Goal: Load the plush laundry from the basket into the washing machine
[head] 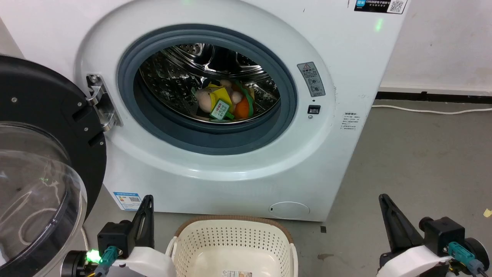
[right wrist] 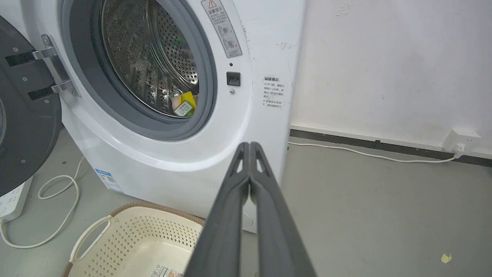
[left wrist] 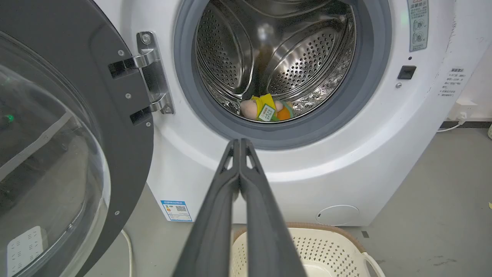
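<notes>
Plush hamburger toy (head: 225, 102): inside washing-machine drum (head: 169, 73). Basket (head: 230, 240): bare. Left gripper (left wrist: 239, 143), right gripper (right wrist: 250, 145): fingers together, empty. We'd withdraw low, clear of the door (head: 46, 115).

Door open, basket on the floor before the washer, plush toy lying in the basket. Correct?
No: the plush toy lies inside the washer drum, not in the basket, as the head view shows. The rest holds.

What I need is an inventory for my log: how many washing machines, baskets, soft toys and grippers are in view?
washing machine: 1
basket: 1
soft toy: 1
grippers, the left gripper and the right gripper: 2
total: 5
</notes>
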You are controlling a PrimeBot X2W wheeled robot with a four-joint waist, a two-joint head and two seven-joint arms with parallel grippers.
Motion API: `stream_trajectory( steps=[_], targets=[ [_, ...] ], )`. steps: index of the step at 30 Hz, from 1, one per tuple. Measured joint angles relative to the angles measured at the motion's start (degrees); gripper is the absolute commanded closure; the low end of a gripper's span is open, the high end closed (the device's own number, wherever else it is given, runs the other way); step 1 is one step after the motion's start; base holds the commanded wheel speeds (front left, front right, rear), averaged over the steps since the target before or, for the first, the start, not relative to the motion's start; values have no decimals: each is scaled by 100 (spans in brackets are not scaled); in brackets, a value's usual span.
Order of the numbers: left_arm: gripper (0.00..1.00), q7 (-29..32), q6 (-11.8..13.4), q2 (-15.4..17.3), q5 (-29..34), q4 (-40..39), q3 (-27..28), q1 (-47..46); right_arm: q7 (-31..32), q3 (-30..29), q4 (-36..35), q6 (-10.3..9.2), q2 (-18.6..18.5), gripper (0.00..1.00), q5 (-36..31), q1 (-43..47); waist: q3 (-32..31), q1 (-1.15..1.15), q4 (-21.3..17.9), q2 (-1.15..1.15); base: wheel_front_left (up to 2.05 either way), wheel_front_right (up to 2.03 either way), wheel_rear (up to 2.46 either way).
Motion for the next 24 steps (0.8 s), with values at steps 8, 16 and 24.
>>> stream_trajectory(
  steps=[8,16,24],
  targets=[
    [100,102,-32,-40,100,-32,75,-1,103,4,-5,1,0,100,-142,-23,-15,0,-24,0,0,0,0],
    [100,202,-48,-102,191,-59,118,-3,204,7,-13,0,0,100,-241,-93,-28,0,-43,0,0,0,0],
    [100,297,-56,-145,294,-77,166,-4,296,8,-19,1,0,100,-301,-101,-37,0,-59,0,0,0,0]
  ],
)
